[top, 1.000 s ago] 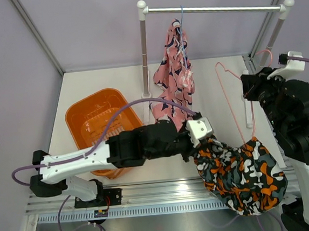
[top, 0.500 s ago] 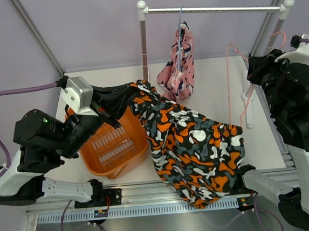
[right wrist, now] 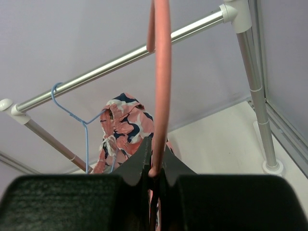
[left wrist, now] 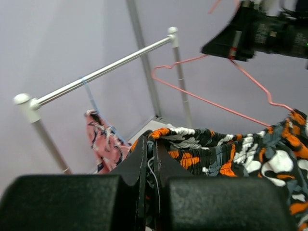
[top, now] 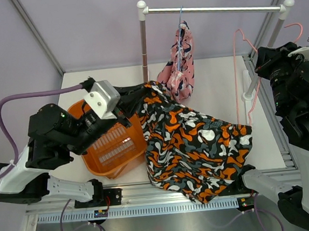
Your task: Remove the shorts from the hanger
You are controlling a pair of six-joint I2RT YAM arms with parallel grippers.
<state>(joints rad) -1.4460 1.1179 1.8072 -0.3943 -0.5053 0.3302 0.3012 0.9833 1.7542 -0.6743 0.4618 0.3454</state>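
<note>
Top external view: the left gripper [left wrist: 150, 144], clamped on soft orange-black-grey camouflage shorts [top: 195, 144], has pulled them towards the orange plastic basket [top: 119, 145]. The right gripper [right wrist: 155, 161] pinches the pink wire hanger [right wrist: 162, 72] (lifted away); they seem nearly free.

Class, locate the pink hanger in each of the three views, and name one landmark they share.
Top external: pink hanger, right of centre.
Left wrist: thin wire crossing the upper right.
Right wrist: thick bar down the centre.
Shared landmark: the metal rail.
</note>
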